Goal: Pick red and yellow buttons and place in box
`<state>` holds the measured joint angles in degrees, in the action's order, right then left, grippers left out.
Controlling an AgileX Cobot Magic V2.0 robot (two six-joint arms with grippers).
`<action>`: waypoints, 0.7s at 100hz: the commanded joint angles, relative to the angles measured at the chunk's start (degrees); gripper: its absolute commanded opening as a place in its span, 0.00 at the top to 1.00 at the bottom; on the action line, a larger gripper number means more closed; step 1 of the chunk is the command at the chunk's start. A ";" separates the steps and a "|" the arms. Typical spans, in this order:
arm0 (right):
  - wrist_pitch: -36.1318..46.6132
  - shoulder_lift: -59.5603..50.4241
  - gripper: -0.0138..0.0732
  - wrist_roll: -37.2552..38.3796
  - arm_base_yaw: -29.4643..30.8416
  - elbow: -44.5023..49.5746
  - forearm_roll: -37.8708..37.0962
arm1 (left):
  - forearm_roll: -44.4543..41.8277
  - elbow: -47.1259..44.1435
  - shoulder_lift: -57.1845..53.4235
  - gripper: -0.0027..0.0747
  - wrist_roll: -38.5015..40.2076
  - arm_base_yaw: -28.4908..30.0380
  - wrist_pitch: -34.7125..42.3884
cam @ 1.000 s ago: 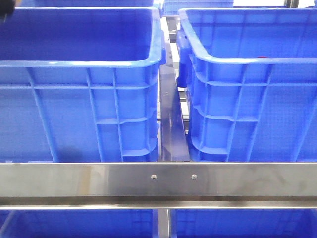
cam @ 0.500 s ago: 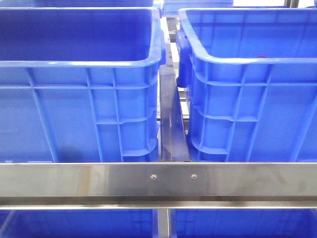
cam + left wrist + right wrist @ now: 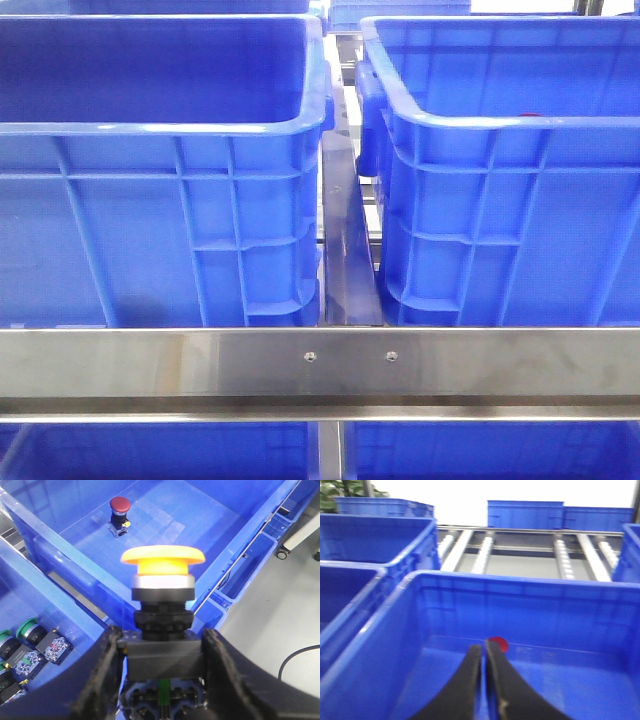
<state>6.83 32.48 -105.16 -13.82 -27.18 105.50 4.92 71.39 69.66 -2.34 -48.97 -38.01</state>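
My left gripper [image 3: 161,635] is shut on the grey base of the yellow button [image 3: 162,557], a mushroom-head push button, and holds it above the box [image 3: 175,525]. The red button [image 3: 119,505] stands upright on the box's floor. In the right wrist view my right gripper [image 3: 484,647] is shut and empty in front of the box [image 3: 520,577], with the red button [image 3: 499,644] just beyond its tips. In the front view the box [image 3: 480,122] is the right crate, with a red sliver [image 3: 530,115] at its rim. Neither gripper shows there.
A second blue crate [image 3: 160,125] with smooth inner walls stands left of the box. A steel rail [image 3: 320,365] crosses in front. A neighbouring crate holds several green push buttons [image 3: 27,630]. Roller conveyor [image 3: 520,550] and more blue crates [image 3: 525,514] lie behind.
A dark shape at the top left corner of the front view a second ago is gone. The crates have not moved.
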 commanded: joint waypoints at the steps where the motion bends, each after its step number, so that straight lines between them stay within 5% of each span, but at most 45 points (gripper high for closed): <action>1: -4.34 -0.16 0.54 -0.77 -0.01 -1.60 4.27 | 0.55 1.67 -1.56 0.99 -0.04 -0.42 4.60; 20: -8.49 -0.16 0.16 -0.70 -0.01 -1.60 4.32 | 0.55 1.67 -1.56 0.99 -0.04 -0.42 4.50; 36: -13.17 -0.16 0.15 5.17 -0.01 -1.60 4.37 | 0.55 1.67 -1.56 0.99 -0.04 -0.42 4.03; 70: -28.84 2.68 0.15 32.00 -0.01 -1.66 4.37 | 0.55 1.67 -1.56 0.99 -0.04 -0.42 3.43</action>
<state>-16.12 33.52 -78.61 -13.82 -27.18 104.35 4.92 71.39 69.66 -2.34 -49.06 -38.23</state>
